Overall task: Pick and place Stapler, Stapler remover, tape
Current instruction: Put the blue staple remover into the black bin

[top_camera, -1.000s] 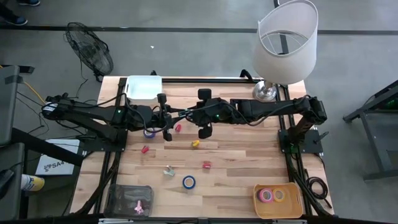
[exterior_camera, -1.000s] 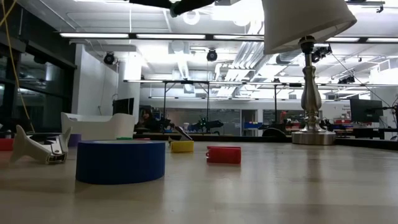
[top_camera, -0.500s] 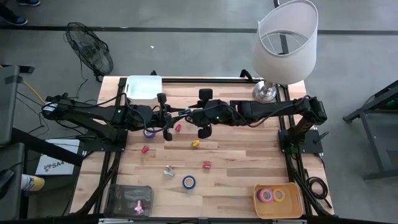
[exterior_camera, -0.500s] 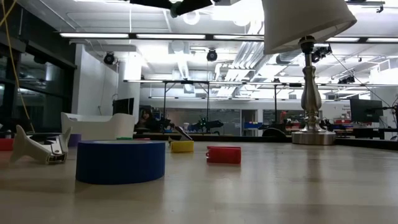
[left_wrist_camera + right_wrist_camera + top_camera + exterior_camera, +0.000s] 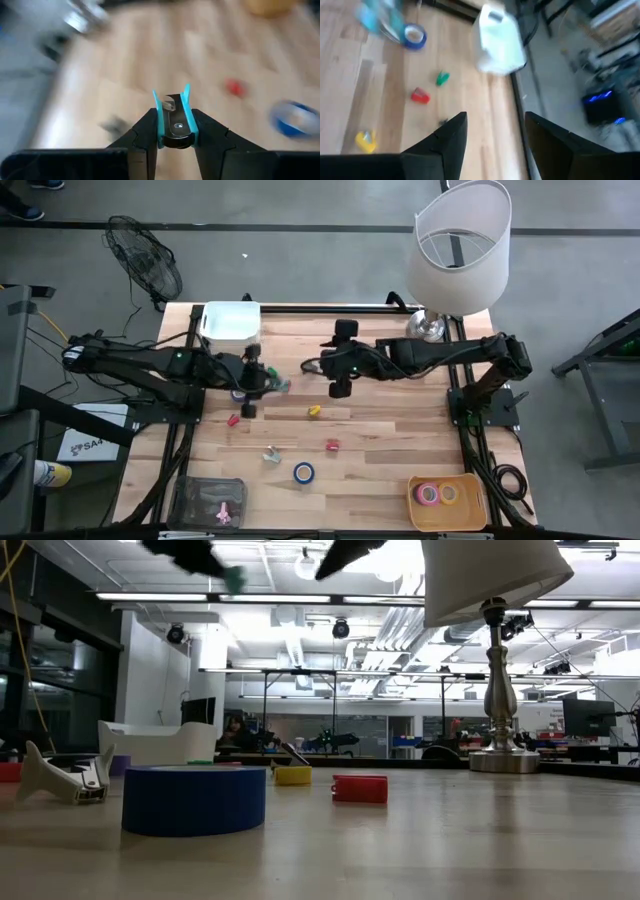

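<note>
Clamped now in the left pincer (image 5: 173,114): a teal tool (image 5: 175,127), a small stapler or a staple remover, impossible to tell which from its end-on look. Held clear of the counter (image 5: 400,430) in the air, near the middle of the far half, just in front of the white bin (image 5: 231,320). Right pincer (image 5: 495,122) spread apart and empty, having widened over the last second and drawn back toward its own side, well apart from the left where a moment ago both hung close together. Reads as a handover just finished, teal tool now in the left arm's sole charge. Left wrist also swung round since then, probably heading for a drop-off; clear box (image 5: 205,500) at the near left corner a likely goal, though not certain. Still lying loose on the counter: blue tape roll (image 5: 303,473), white staple remover (image 5: 270,453), yellow mini stapler (image 5: 313,411), three red ones (image 5: 332,445). Plenty left to pick.
</note>
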Available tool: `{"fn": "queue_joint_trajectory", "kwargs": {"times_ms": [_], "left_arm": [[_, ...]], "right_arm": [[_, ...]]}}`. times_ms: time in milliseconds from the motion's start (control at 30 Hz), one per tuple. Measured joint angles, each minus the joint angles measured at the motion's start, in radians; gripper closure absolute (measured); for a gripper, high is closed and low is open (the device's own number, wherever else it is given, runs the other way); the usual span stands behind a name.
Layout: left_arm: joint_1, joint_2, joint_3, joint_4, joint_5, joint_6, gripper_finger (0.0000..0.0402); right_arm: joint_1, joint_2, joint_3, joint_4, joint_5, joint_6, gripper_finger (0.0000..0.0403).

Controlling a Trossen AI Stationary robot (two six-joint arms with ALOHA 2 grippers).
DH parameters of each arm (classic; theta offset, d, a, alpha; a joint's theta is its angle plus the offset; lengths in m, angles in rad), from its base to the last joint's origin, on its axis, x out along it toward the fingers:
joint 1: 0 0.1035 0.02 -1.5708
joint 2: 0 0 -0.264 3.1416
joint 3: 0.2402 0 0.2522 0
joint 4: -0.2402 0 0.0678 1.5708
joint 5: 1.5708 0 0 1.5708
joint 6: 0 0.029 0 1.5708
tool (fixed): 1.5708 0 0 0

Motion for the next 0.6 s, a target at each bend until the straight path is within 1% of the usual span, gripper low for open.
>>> {"fn": "queue_joint_trajectory", "kwargs": {"times_ms": [100,167,267,400,467,600], "left_arm": [[-0.022,-0.016,0.000,-0.140,0.152,-0.122,0.0312],[-0.057,-0.018,0.000,-0.210,0.219,-0.181,0.0312],[-0.128,-0.018,0.000,-0.292,0.282,-0.271,0.0312],[-0.248,-0.018,0.000,-0.329,0.289,-0.425,0.0312],[-0.316,-0.018,0.000,-0.322,0.285,-0.519,0.0312],[-0.469,-0.004,0.000,-0.321,0.250,-0.721,0.0312]], "right_arm": [[-0.026,0.000,-0.021,-0.027,-0.073,0.050,0.0214],[-0.042,0.000,-0.045,-0.025,-0.109,0.071,0.0213],[-0.059,0.000,-0.085,-0.003,-0.144,0.079,0.0214],[-0.071,0.001,-0.129,0.008,-0.163,0.079,0.0213],[-0.075,0.000,-0.147,0.015,-0.163,0.081,0.0213],[-0.075,0.001,-0.167,0.003,-0.169,0.090,0.0215]]}}
